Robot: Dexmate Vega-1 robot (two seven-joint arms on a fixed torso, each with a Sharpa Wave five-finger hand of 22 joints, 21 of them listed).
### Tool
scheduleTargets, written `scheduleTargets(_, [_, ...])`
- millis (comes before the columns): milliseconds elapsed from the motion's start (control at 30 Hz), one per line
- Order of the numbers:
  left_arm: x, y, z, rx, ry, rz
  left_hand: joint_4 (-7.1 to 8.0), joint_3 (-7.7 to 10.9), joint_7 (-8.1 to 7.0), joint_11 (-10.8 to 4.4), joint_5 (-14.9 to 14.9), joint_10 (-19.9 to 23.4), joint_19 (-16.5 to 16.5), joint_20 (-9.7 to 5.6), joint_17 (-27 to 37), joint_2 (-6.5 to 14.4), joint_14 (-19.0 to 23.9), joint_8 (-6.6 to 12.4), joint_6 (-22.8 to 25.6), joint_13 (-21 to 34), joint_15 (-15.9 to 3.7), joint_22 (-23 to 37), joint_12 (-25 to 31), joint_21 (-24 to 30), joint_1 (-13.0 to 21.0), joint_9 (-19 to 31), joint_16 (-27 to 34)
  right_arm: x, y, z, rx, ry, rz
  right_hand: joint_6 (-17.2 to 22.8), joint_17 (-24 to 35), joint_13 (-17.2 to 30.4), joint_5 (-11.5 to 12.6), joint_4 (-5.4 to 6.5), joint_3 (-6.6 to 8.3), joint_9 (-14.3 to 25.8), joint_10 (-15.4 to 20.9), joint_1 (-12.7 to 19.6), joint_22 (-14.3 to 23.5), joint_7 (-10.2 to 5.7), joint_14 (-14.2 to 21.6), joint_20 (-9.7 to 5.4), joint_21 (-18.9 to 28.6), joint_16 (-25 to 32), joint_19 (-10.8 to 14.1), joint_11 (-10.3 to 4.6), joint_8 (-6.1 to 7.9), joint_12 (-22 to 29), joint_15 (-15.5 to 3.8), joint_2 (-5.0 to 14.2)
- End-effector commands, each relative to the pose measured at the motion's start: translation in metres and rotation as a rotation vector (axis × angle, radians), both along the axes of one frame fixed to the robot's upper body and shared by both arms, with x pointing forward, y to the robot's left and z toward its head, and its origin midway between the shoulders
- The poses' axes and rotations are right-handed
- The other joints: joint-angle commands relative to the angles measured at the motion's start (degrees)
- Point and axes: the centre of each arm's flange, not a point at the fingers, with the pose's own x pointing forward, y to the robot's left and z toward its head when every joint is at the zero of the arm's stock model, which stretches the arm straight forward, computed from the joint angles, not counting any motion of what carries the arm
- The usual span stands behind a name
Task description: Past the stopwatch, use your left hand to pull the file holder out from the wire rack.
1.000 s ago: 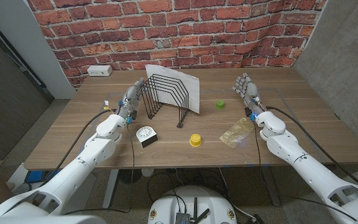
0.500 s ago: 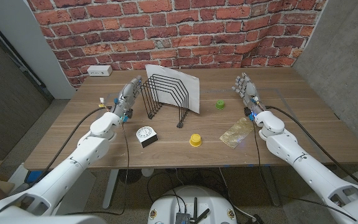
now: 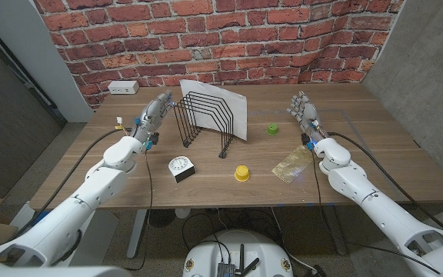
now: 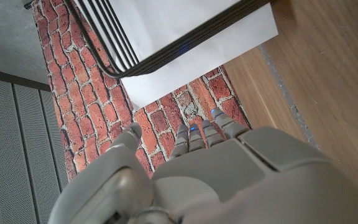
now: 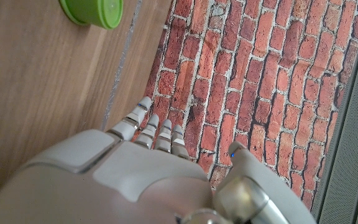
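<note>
A white file holder [image 3: 234, 110] stands in the black wire rack [image 3: 204, 120] at the table's middle back, its sheet sticking out past the rack's right end. In the left wrist view the file holder [image 4: 185, 37] and the rack's wires [image 4: 135, 53] lie beyond my fingers. My left hand [image 3: 151, 114] hovers just left of the rack, fingers straight and apart, holding nothing. The stopwatch [image 3: 180, 167], white-faced on a black base, sits in front of the rack. My right hand [image 3: 304, 109] stands at the right with fingers spread, holding nothing.
A yellow cap [image 3: 241, 173], a green cap [image 3: 271, 129] and a gold foil sheet [image 3: 294, 162] lie right of the stopwatch. A white power strip [image 3: 122, 88] sits at the back left by the brick wall. The green cap [image 5: 95, 11] lies left of my right hand.
My left hand has drawn back leftward and a little farther from the rack's left end. The right arm and the objects have stayed put.
</note>
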Motion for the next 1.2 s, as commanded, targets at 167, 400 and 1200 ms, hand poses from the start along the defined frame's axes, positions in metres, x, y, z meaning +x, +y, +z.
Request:
scheduleTargets(167, [-0.032,0.008,0.036,0.105,-0.075,0.079,-0.64,0.19,0.09,0.15,0.2,0.3,0.8,-4.05,0.1,-0.4,0.2,0.21,0.7,0.3,0.00,0.1,0.1,-0.1,0.4,0.1,0.0,0.006,0.003,-0.003,0.000,0.016,0.024,-0.1,0.1,0.1,-0.3,0.16,0.49,0.2,0.2,0.0,0.2,0.36,-0.6,-1.96,-0.2,0.2,0.6,-0.01,-0.20,-0.2,-0.92,7.21])
scheduleTargets(400, [-0.048,0.009,0.055,0.187,-0.101,0.100,-0.99,0.34,0.04,0.11,0.2,0.3,0.5,-4.05,0.1,-0.4,0.2,0.16,0.8,0.3,0.00,0.1,0.1,-0.3,0.4,0.1,0.0,0.010,0.006,0.000,-0.021,0.017,0.035,-0.1,0.0,0.1,-0.5,0.16,0.61,0.2,0.3,-0.1,0.2,0.36,-0.6,-1.96,-0.5,0.2,0.6,-0.02,-0.21,-0.2,-1.03,7.18])
scheduleTargets(1200, [-0.085,-0.016,0.146,0.599,-0.194,0.172,-3.02,0.99,-0.56,-0.03,-0.1,0.7,-0.5,-4.23,0.0,-1.0,0.1,0.10,1.0,0.3,0.03,0.1,0.1,-0.6,1.1,0.1,-0.2,0.014,0.004,0.005,-0.026,0.012,0.031,-0.4,0.0,0.0,-1.1,0.16,1.05,0.2,-0.1,-0.1,0.2,0.26,-0.9,-2.04,-1.3,0.1,0.6,0.09,-0.32,-0.3,-0.94,7.14])
